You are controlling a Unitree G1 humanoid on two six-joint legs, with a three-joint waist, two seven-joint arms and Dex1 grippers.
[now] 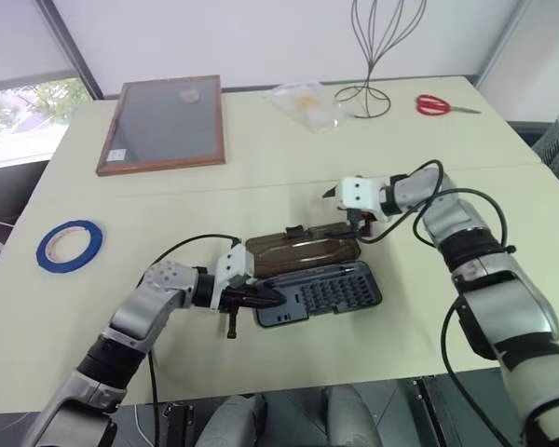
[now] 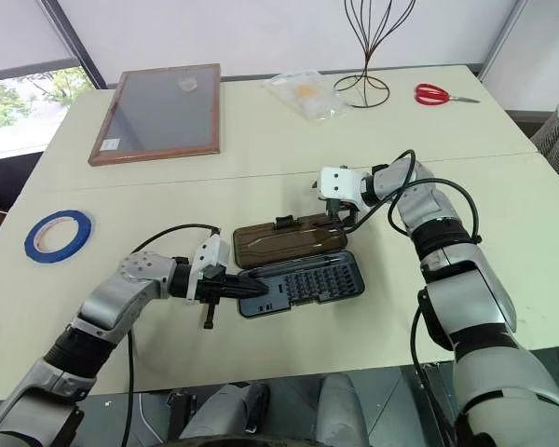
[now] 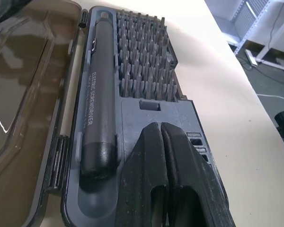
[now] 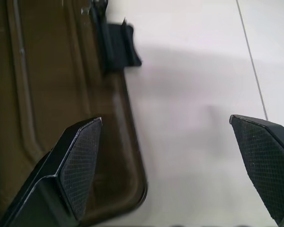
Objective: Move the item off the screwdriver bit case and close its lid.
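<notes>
The screwdriver bit case lies open near the front edge of the tabletop, its lid flat behind the tray. The left gripper rests with closed jaws on the tray's end; if it slips, the case may slide. The right gripper hovers over the lid's far corner, jaws wide open, and could miss the thin edge.

Blue tape roll, red scissors

lid corner, latch clip, jaws spread
</notes>
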